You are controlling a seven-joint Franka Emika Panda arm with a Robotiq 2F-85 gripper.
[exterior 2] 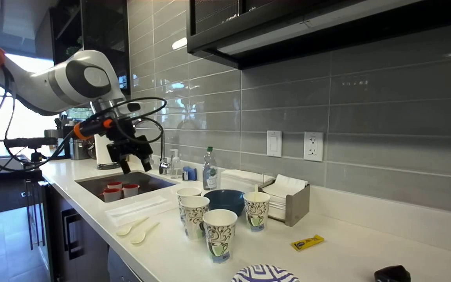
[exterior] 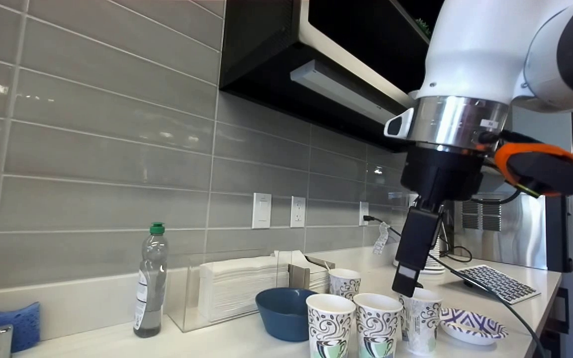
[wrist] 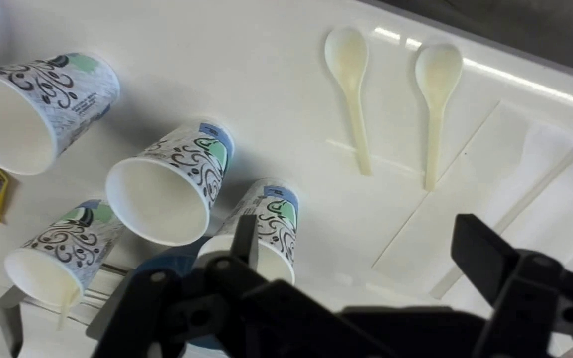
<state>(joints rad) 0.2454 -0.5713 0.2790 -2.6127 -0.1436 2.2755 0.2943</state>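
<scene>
My gripper is open and empty, above the white counter; it also shows in both exterior views. In the wrist view its left finger overlaps a patterned paper cup; contact is not visible. Several such cups stand upright on the counter. One cup has a pale stick in it. Two cream spoons lie beside a folded white sheet. A dark blue bowl stands behind the cups, mostly hidden in the wrist view.
A sink holds several red-and-white mugs. A soap bottle, napkin holders and a blue sponge line the wall. A yellow packet and patterned paper bowl lie nearby. Dark cabinets hang above.
</scene>
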